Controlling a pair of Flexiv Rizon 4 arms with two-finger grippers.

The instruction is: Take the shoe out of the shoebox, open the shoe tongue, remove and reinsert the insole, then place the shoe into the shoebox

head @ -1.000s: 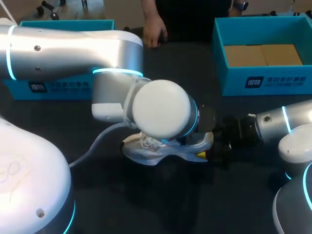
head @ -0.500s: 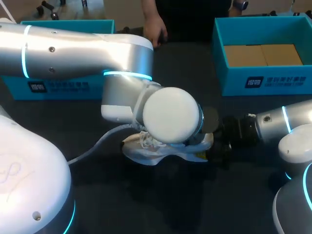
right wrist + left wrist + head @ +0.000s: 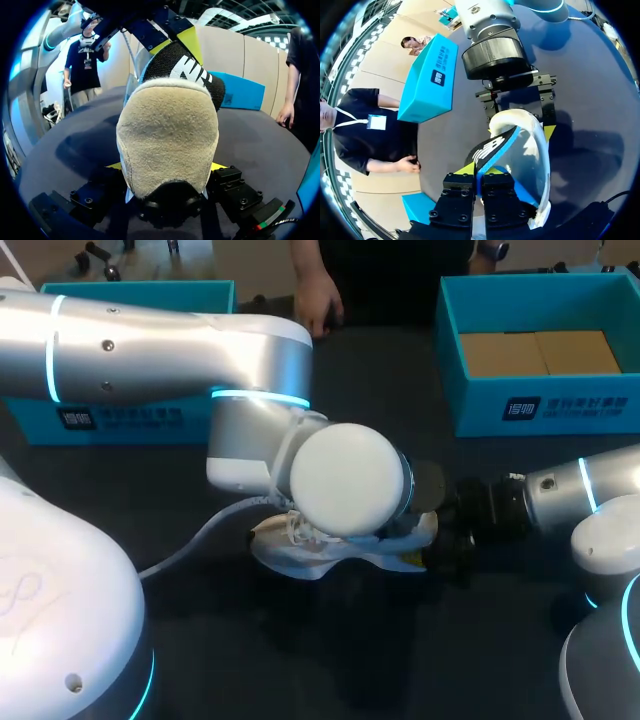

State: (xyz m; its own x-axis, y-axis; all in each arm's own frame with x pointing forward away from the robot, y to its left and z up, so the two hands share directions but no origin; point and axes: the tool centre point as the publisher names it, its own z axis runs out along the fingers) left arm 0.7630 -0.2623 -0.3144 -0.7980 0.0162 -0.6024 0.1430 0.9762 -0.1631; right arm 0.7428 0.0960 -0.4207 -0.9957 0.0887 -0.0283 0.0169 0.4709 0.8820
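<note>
- Shoe (image 3: 300, 558) is held on the table (image 3: 300, 660), its heel clamped between the fingers of the right claw (image 3: 166, 166).
- Its insole (image 3: 492, 150) is pinched by the left claw (image 3: 479, 172), ahead of the right claw.

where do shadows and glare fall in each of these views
Head view: dim overall, the pale joint of the left arm is the brightest patch and covers part of the shoe. Left wrist view: hard light, dark sharp-edged shadows on the table beside the shoe. Right wrist view: one softer shadow beside the heel, no glare.
</note>
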